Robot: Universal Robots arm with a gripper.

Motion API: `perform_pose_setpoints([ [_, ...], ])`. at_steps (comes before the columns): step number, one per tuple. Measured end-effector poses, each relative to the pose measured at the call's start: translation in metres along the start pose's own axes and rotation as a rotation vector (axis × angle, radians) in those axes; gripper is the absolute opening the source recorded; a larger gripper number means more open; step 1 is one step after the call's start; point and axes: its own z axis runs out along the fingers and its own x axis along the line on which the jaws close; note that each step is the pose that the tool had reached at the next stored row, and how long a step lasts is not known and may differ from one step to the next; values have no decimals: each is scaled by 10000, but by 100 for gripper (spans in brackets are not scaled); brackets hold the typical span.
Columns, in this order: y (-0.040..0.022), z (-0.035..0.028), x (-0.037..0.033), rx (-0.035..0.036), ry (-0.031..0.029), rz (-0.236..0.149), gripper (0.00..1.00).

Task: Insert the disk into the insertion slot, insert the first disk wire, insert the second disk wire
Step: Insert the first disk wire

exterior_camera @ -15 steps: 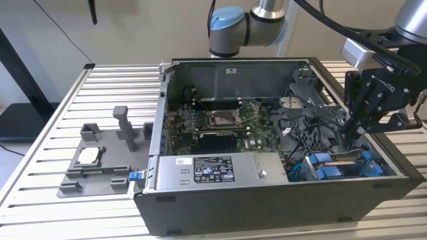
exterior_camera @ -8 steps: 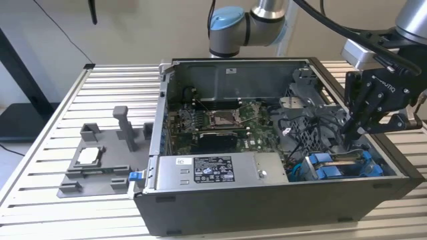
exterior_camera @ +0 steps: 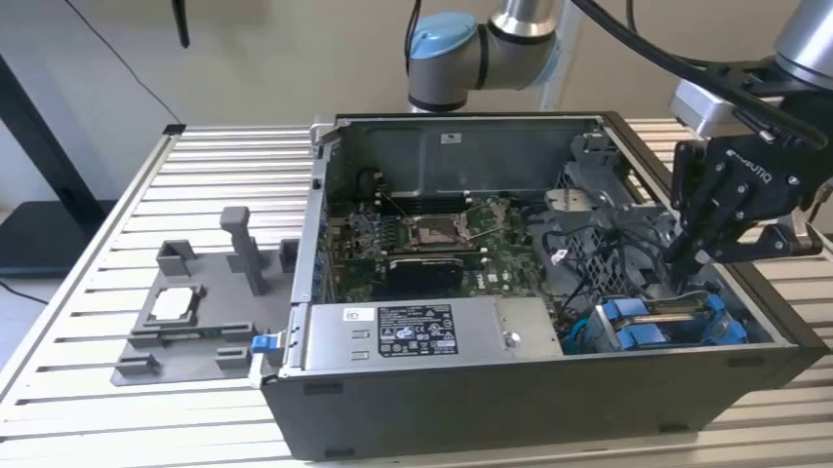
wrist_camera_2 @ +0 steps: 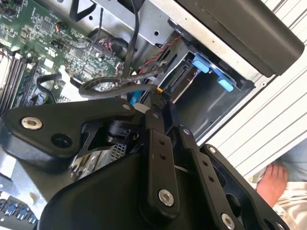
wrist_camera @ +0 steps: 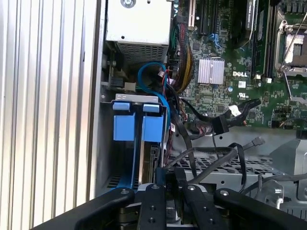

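The disk sits in the insertion slot at the case's near corner on the exterior view's right, its blue carrier standing between the bay's grey walls. My gripper hangs just above and behind that bay, inside the case. In both wrist views the fingers are drawn close together around a black disk wire end, right beside the bay. The wire's cable loops back over the board. My gripper hides the connector's face.
The open case stands on a slatted table. Inside lie the motherboard, a labelled power-supply box and loose black cables. A grey fixture is at the exterior view's left. A person's foot is beside the table.
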Motion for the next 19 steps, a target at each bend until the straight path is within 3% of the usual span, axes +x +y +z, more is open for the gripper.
perform_pose_setpoints([
  [3, -10, 25, 4, -104, -6, 39, 19],
  [8, -61, 66, 15, -121, -51, 67, 19],
  [19, -161, 111, 58, -332, -84, 94, 19],
])
